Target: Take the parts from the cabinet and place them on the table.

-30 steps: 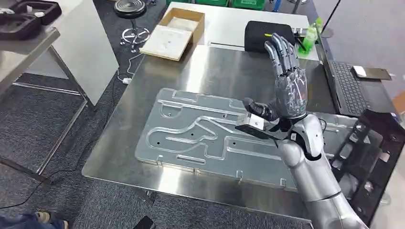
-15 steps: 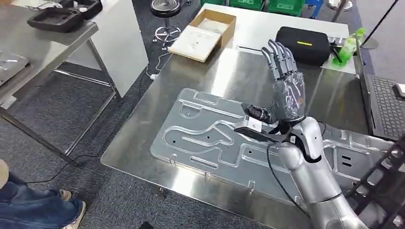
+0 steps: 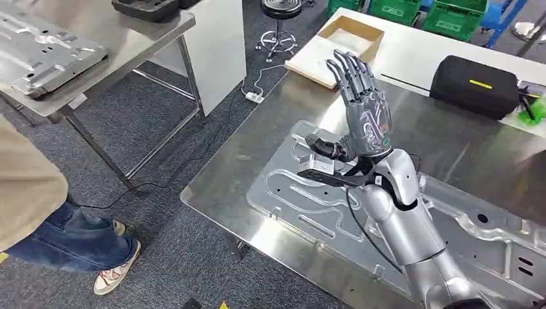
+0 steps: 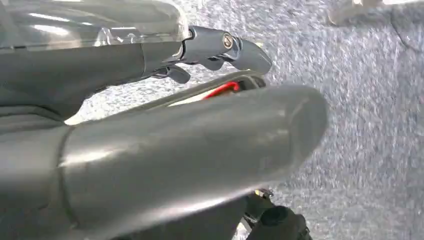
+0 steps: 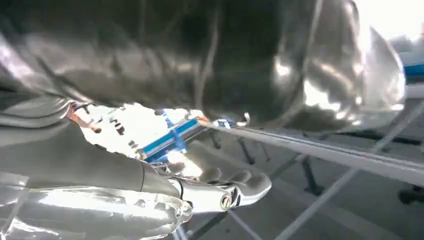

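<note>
A large flat aluminium part (image 3: 302,193) with routed grooves lies on the steel table (image 3: 219,187). It continues towards the right. My right hand (image 3: 357,103) is raised above the grooved part with its fingers straight and spread, holding nothing. Its thumb (image 3: 325,147) points sideways. In the blurred right wrist view that hand (image 5: 165,185) is bare too. My left hand (image 4: 150,100) hangs over grey carpet with nothing in it. Another grooved metal part (image 3: 45,45) lies on a steel table at the far left.
A person in a beige top, jeans and sneakers (image 3: 116,270) stands at the left. On the white table behind sit a cardboard box (image 3: 344,38) and a black case (image 3: 473,77). Green crates (image 3: 451,16) and a stool (image 3: 280,13) stand further back. Cables run across the carpet.
The camera has swung left, so the whole scene slid right and more of the left table and the person came into view. My right hand stays raised and open over the part.
</note>
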